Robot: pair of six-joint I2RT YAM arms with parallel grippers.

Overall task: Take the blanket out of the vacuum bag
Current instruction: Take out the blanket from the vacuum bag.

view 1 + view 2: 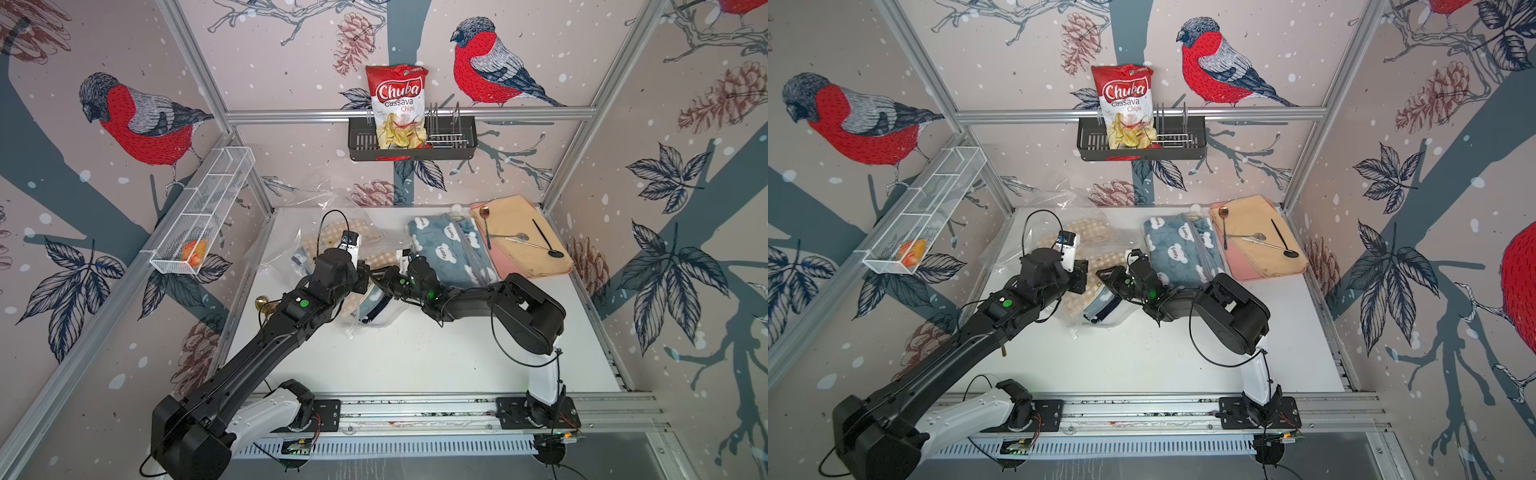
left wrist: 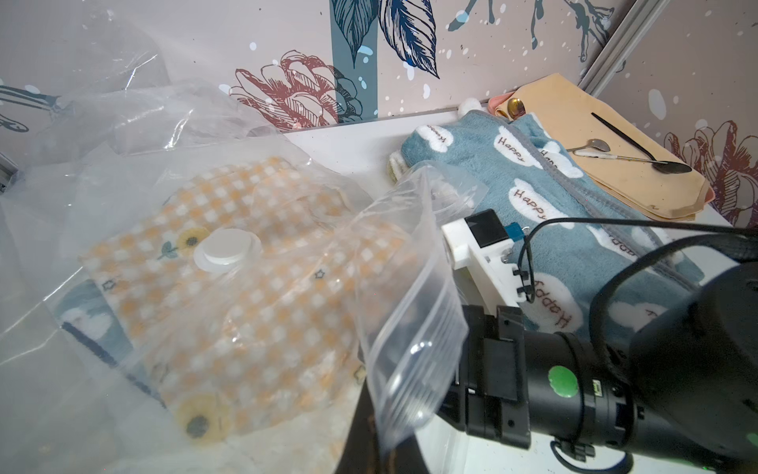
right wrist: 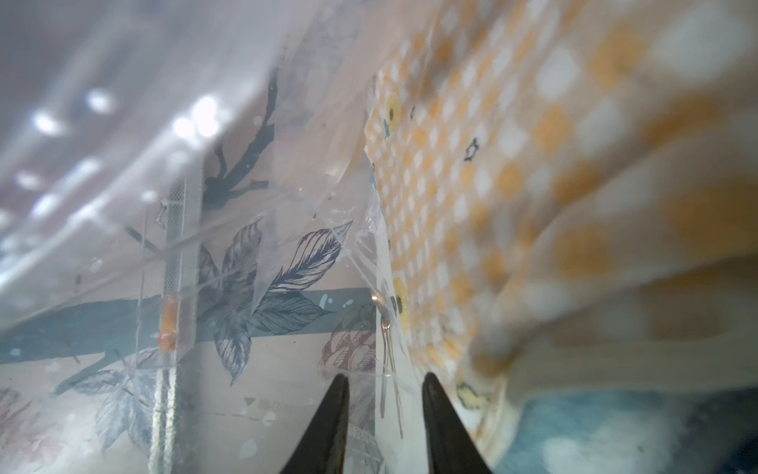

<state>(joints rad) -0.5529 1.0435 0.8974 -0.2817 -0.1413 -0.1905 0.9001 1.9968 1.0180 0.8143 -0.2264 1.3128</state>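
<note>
Now the left claw is clamped on the mouth of the vacuum bag, the right claw spread apart inside it beside the blanket.

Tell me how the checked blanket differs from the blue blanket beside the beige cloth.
The checked blanket is orange-and-white with flowers; the blue blanket bears white clouds reading Happy. The checked blanket sits inside the vacuum bag; the blue blanket lies bare on the table. Both are folded soft fabric.
</note>
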